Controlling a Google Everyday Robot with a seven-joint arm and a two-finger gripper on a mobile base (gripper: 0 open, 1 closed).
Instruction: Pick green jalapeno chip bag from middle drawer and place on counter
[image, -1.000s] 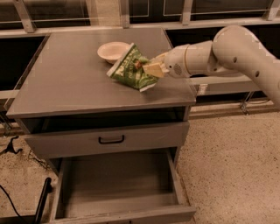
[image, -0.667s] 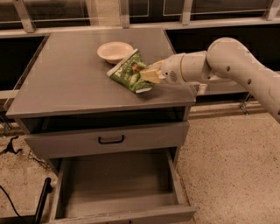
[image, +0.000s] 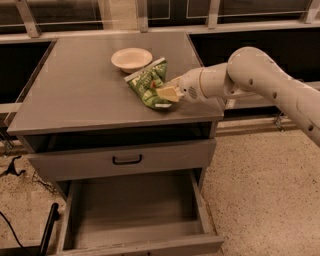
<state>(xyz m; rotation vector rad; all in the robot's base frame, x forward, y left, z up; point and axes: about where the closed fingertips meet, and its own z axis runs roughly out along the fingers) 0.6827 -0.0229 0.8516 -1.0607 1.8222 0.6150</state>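
Grey counter (image: 75, 95) is now touched by the green jalapeno chip bag (image: 147, 82). Vs. a sec ago the bag has been lowered a little & brought slightly toward the front edge, and it looks laid down rather than carried. Placement is thus judged approx. done; only the rest of the release & pull-back are left. The gripper (image: 169, 93) is seen just above the counter's right front part. Its tips are opening at the bag's right edge, w/ the bag spread to its left. A cream bowl (image: 131, 58) lies beyond & left of the gripper, just beside the bag. Well below the gripper, the middle drawer (image: 135, 210) is left open & bare. The arm is reached in from the right, forearm roughly level, elbow raised further right.
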